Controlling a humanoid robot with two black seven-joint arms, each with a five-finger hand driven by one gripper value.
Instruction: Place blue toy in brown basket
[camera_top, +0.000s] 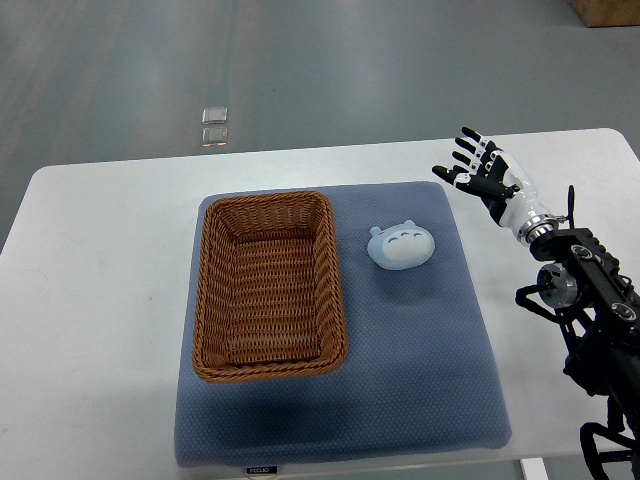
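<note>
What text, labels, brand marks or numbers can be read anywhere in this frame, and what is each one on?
Small dark tag on the near edge of the blue mat: it carries light lettering, too small and blurred to read.
Brown basket, blue toy, white table and right hand: no readable print.
No other text shows.

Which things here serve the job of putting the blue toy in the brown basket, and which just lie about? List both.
For the job:
- blue toy, on the mat, right of the basket
- brown basket, nothing in it
- right robot hand, fingers spread, holding nothing

Just there:
- blue-grey mat under both
- white table
- small clear object on the floor
</note>
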